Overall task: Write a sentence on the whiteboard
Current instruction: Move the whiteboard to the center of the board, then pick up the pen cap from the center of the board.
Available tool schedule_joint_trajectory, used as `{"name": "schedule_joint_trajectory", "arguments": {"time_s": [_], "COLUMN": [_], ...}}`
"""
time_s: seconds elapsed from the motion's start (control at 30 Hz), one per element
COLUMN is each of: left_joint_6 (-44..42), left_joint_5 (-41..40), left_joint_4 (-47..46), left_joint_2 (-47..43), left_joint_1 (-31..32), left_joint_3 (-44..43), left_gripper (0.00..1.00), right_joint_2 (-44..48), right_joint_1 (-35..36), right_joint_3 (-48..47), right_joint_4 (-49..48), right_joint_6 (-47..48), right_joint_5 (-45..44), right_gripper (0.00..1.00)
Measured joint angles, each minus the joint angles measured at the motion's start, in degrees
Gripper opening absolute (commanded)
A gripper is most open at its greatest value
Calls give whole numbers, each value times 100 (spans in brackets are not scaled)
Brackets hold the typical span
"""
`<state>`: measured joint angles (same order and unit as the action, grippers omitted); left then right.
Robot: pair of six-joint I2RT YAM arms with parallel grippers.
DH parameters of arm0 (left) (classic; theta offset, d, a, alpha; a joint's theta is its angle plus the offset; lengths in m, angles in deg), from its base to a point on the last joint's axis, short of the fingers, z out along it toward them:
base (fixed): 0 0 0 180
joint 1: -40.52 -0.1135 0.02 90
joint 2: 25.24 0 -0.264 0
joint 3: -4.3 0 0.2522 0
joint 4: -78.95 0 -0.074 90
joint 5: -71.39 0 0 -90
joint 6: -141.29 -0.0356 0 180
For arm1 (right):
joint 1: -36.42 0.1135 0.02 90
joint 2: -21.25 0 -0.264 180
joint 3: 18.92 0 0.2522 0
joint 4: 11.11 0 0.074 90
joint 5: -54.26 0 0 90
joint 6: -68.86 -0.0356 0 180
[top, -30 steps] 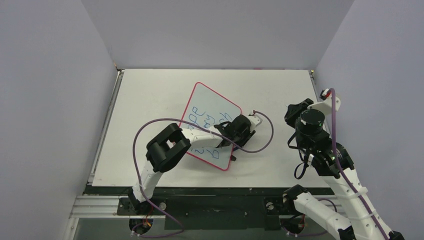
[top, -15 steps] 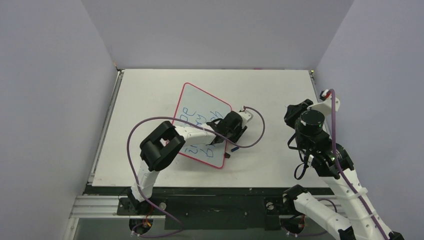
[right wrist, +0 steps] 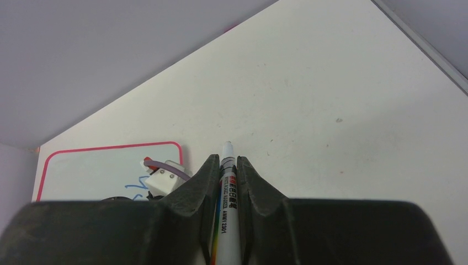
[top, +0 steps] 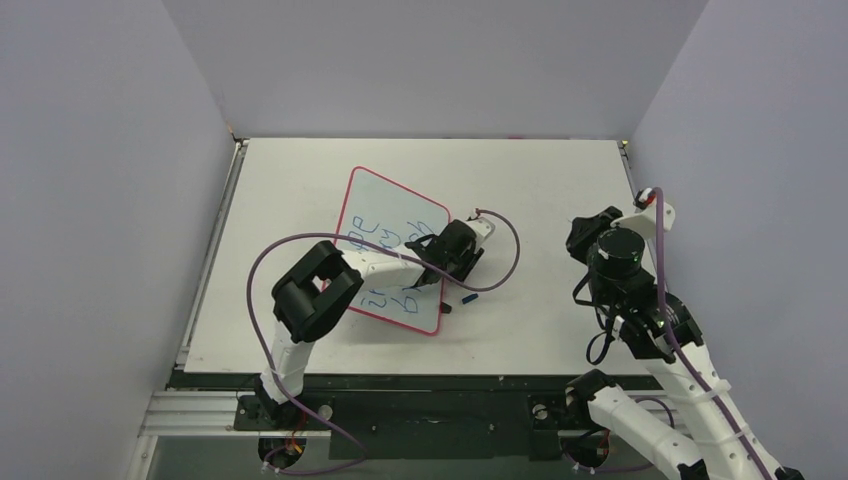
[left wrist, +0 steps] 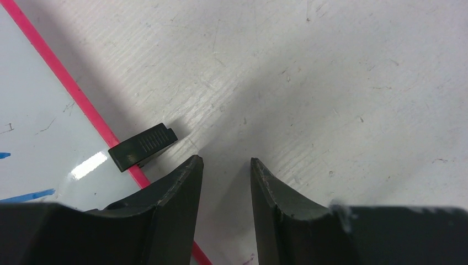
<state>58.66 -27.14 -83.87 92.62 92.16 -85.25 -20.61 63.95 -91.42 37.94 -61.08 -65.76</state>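
The whiteboard (top: pixel 372 205) lies tilted on the table's middle, pink-rimmed, with the sentence (top: pixel 385 240) in blue lines on it. My left gripper (top: pixel 458 268) stands open at the board's right edge. In the left wrist view its left finger (left wrist: pixel 176 193) lies over the pink rim of the whiteboard (left wrist: pixel 38 127), beside a black clip (left wrist: pixel 142 146), with bare table between the jaws. My right gripper (top: pixel 590 228) hangs at the right, shut on a white marker (right wrist: pixel 228 171). The whiteboard (right wrist: pixel 94 165) shows far off in the right wrist view.
A small blue cap (top: pixel 468 297) lies on the table just right of the board's near corner. A second black clip (top: pixel 445 308) sits on that corner. Grey walls close in the table on three sides. The left arm's purple cable (top: pixel 500 250) loops over the table.
The whiteboard and my left gripper have slid together to the left and turned a little. The blue cap now lies apart from the board. My right arm has shifted slightly.
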Motion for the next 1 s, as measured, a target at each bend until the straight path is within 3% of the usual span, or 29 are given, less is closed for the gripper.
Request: {"name": "schedule_joint_trajectory", "arguments": {"time_s": [0.3,1.0], "left_joint_6": [-68,-551], "left_joint_5": [44,1093], "left_joint_4": [632,1956], "left_joint_2": [-107,-549], "left_joint_1": [50,133], "left_joint_3": [-136,-544], "left_gripper": [48,48], "right_joint_2": [129,354], "right_joint_1": [0,0], "right_joint_3": [142,490], "right_joint_4": [-120,-455], "right_joint_6": [15,221], "right_joint_5": [-74,-146], "right_gripper": [0,0]}}
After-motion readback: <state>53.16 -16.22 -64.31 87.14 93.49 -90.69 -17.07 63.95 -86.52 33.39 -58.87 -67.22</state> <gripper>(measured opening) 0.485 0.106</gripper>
